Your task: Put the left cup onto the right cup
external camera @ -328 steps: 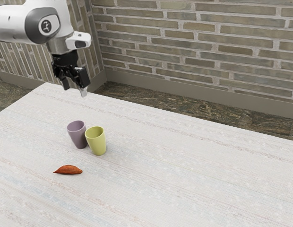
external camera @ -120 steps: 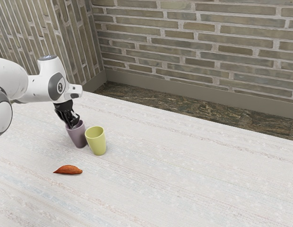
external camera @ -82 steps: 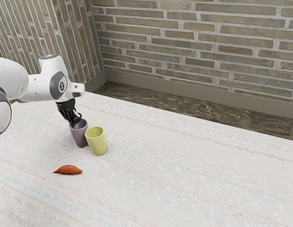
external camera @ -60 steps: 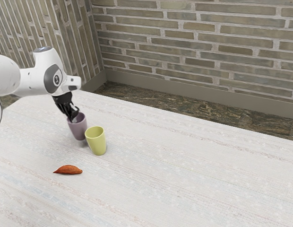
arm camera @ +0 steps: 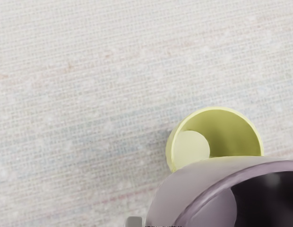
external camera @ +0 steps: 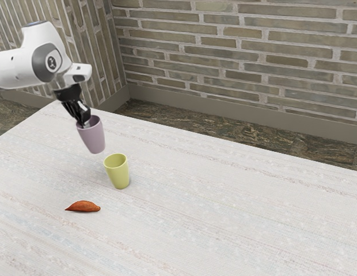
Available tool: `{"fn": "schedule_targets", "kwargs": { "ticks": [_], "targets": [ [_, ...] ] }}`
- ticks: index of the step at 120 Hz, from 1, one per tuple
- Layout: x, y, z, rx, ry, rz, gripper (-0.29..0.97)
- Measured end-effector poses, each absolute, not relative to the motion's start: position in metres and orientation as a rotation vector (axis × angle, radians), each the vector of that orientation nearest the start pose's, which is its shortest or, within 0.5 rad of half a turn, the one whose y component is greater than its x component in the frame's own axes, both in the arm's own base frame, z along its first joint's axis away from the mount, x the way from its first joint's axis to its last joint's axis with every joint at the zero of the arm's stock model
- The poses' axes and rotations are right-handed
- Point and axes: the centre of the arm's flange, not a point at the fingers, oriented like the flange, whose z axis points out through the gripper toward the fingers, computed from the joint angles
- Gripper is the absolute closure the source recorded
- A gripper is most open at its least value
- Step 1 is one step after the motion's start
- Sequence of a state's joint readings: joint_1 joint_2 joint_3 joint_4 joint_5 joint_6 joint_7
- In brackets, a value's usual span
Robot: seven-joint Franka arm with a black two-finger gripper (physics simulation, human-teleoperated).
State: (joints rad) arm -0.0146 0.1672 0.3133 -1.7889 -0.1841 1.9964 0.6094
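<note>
purple cup (external camera: 93, 140) pinched in the claw (external camera: 85, 122), hanging tilted near the yellow cup (external camera: 117, 171)

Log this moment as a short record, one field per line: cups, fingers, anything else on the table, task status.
held: purple cup, off the table, tilted
fingers: fingers shut on the purple cup's rim
target: yellow-green cup, upright on the table, empty
relation: purple cup above and to the exterior view's left of the yellow-green cup, apart
other: orange-brown object lying on the table, nearer the camera
status: stacking not yet done
</note>
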Motion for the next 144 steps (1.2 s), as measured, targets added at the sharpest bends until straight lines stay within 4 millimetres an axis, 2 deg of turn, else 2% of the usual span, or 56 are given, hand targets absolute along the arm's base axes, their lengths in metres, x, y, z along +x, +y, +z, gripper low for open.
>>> {"fn": "schedule_targets", "kwargs": {
  "ticks": [11, 32, 86, 144],
  "targets": [
    [0.591, 0.140, 0.471, -3.205, 0.451, -0.138, 0.78],
    [0.599, 0.115, 0.469, -3.161, 0.539, -0.109, 0.78],
    [0.620, 0.116, 0.428, -3.124, 0.517, -0.098, 0.78],
    [0.631, 0.117, 0.387, -3.135, 0.481, -0.068, 0.78]
  ]
}}
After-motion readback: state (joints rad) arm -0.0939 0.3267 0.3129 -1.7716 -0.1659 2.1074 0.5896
